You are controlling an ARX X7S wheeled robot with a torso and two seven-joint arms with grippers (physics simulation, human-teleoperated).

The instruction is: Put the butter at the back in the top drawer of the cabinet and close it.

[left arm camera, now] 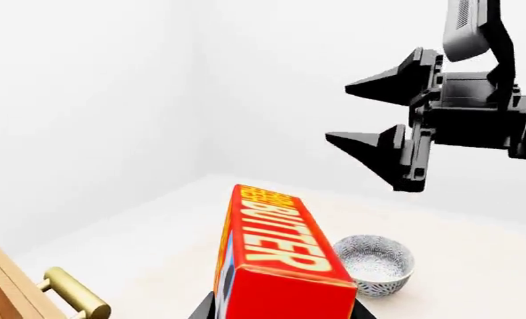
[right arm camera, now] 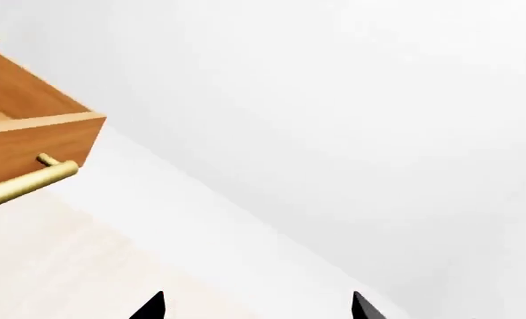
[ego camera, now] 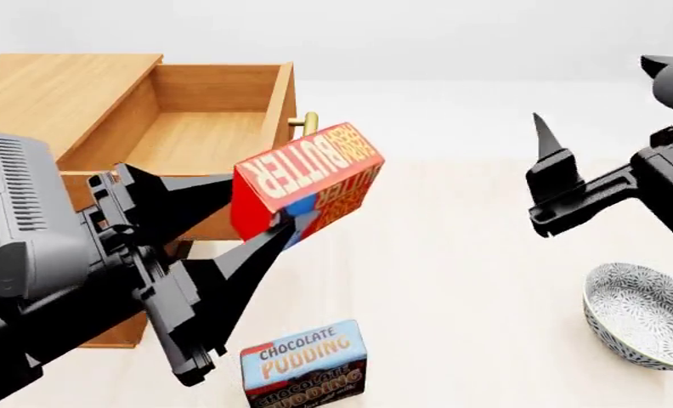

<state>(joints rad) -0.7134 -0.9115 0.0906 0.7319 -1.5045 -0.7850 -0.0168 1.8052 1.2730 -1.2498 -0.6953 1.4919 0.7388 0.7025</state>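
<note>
Head view, left to right: top drawer (ego camera: 166, 136) of the cabinet (ego camera: 42, 93) stands pulled out at upper left, and just right of it, mid-frame, your left end effector (ego camera: 271, 231) is clamped on the lower end of the butter (ego camera: 308, 183), carried tilted above the tabletop (ego camera: 461, 255). It reads as a light, stiff carton with slick printed faces, so hold the flat sides and don't crush it. Right end effector (ego camera: 546, 174), far right, is spread and empty.
</note>
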